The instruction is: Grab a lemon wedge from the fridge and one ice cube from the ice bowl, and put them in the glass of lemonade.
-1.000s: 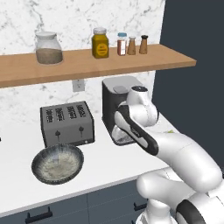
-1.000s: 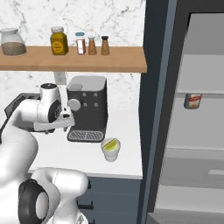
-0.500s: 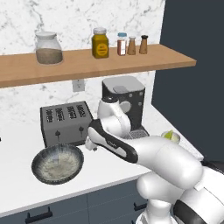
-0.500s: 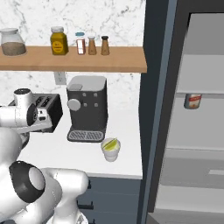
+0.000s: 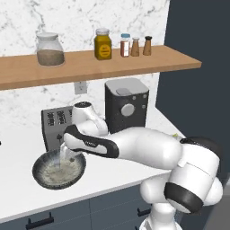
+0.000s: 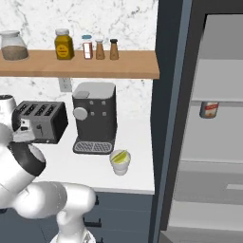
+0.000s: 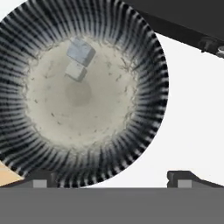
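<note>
We see the arm stretched left across the counter (image 5: 18,193), gripper (image 5: 67,155) poised over the ice bowl (image 5: 40,176), which sits in front of the toaster (image 5: 55,123). In the hand view the fingertips (image 7: 41,179) sit wide apart at the bottom, nothing between them; the ice bowl (image 7: 144,65) lies directly beneath, with its striped dark rim and speckled pale middle. Two ice cubes rest in it, touching each other: a bigger grey ice cube (image 7: 81,50) and a smaller pale ice cube (image 7: 75,71) just beside it, both away from the fingertips.

The glass of lemonade (image 6: 120,163) stands on the counter just in front of the coffee machine (image 6: 95,116), near the counter's right end beside the fridge (image 6: 168,118). A yellow lemon wedge (image 6: 120,155) sits at the top of that glass. The fridge is open, pale shelves showing, an orange-labelled can (image 6: 209,109) on one shelf.

On the wooden shelf (image 5: 134,65): a glass jar (image 5: 49,48) with brown grains, a yellow jar (image 5: 103,43), three small shakers (image 5: 134,45).
</note>
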